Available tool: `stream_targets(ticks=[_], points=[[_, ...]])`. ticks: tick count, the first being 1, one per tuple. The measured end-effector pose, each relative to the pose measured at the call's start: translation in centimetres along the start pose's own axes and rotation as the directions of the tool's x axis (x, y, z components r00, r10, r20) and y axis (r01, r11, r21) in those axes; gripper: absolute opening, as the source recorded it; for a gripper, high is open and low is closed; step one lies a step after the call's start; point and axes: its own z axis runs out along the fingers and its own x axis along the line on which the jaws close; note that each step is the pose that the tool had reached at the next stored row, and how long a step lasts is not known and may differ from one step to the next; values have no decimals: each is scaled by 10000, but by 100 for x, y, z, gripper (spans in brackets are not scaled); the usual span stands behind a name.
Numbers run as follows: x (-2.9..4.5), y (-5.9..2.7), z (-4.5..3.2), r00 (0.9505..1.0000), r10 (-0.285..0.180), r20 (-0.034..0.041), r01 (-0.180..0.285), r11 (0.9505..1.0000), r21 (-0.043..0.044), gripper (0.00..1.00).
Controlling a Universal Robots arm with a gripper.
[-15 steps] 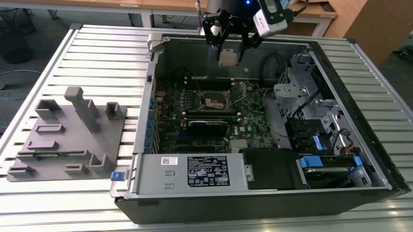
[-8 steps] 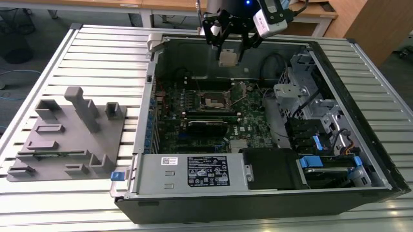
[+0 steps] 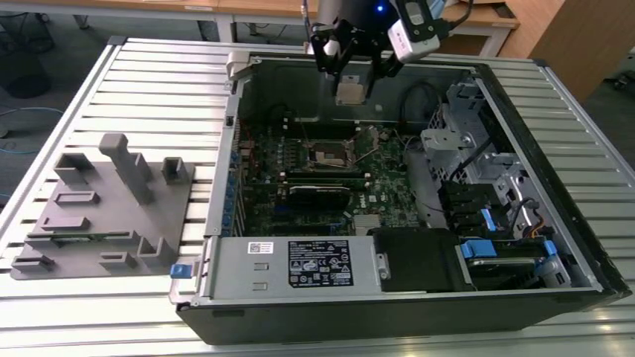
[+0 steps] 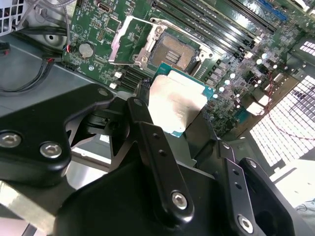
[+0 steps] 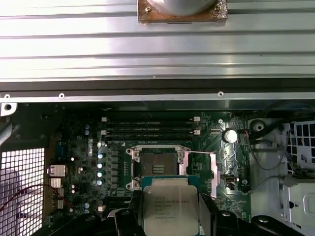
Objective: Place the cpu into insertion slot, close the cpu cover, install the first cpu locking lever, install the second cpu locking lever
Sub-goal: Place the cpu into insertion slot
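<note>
None of the four steps was done: the claw [image 3: 349, 78] gripped the cpu [image 4: 174, 105] by its edges, well above the empty insertion slot [image 5: 158, 168], beside which the cpu cover [image 4: 116, 44] stood raised.

Open-case assembly: the claw [image 5: 170, 220] grips the cpu [image 5: 170, 204] by two opposite edges, the chip's silver-grey printed top facing the camera, held in front of a green motherboard [image 5: 231, 169]. Just beyond the chip lies the insertion slot [image 5: 157, 166], uncovered, its dark contact field framed by a silvery rim. The cpu cover [image 5: 213, 172] lies swung open beside the socket. Long black memory slots [image 5: 150, 129] run side by side between the socket and the case rim [image 5: 147, 97]. A coin-cell battery [image 5: 229, 135] sits near one end of those slots. A ribbed metal surface [image 5: 147, 49] stretches past the case.
</note>
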Motion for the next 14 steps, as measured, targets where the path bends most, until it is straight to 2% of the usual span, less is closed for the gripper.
stream_targets(ticks=[14], points=[[-1,-5,51,10000,0,1,0,10000,-1,54]])
